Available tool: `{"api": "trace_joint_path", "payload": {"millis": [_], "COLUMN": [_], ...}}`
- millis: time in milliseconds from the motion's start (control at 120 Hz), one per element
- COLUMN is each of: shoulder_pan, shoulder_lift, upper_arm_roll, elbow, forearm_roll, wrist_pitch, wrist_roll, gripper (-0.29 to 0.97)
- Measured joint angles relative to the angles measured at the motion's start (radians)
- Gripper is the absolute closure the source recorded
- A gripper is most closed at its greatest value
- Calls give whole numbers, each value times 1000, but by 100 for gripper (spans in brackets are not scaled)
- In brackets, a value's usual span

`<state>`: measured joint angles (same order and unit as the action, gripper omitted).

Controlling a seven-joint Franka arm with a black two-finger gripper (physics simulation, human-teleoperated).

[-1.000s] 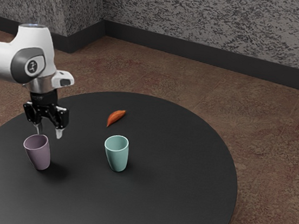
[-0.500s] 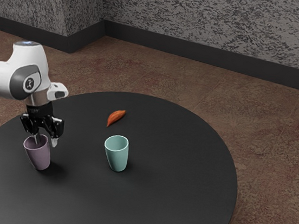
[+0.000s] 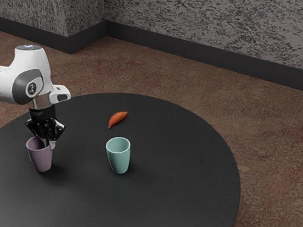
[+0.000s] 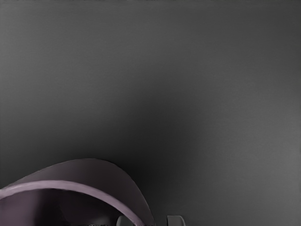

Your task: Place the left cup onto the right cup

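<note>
The jaws are clenched on the wall of the purple cup point(image 3: 39, 158), apparently one finger inside the rim and one outside (a rim grip leaves its base free for stacking). It stands upright on the counter point(image 3: 178, 166) directly beneath them. The teal cup point(image 3: 117, 155) stands apart from the jaws, mouth up.

No legible text or numbers, small round emblem point(image 3: 31, 88) on arm joint, unreadable
</note>
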<state>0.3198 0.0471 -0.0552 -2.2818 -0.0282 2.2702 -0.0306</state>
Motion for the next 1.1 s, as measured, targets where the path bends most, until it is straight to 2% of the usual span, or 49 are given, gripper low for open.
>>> {"api": "trace_joint_path", "payload": {"millis": [217,567,733,1100], "shoulder_pan": [5,3,-12,-73], "shoulder_lift": [-4,-75,-96,-136], "upper_arm_roll": [0,0,-10,-192], "elbow": [-1,0,48,172], "forearm_roll": [0,1,3,14], "wrist_pitch": [4,-18,-58,-167], "wrist_roll": [-2,-6,-6,-11], "gripper": [76,78,78,79]}}
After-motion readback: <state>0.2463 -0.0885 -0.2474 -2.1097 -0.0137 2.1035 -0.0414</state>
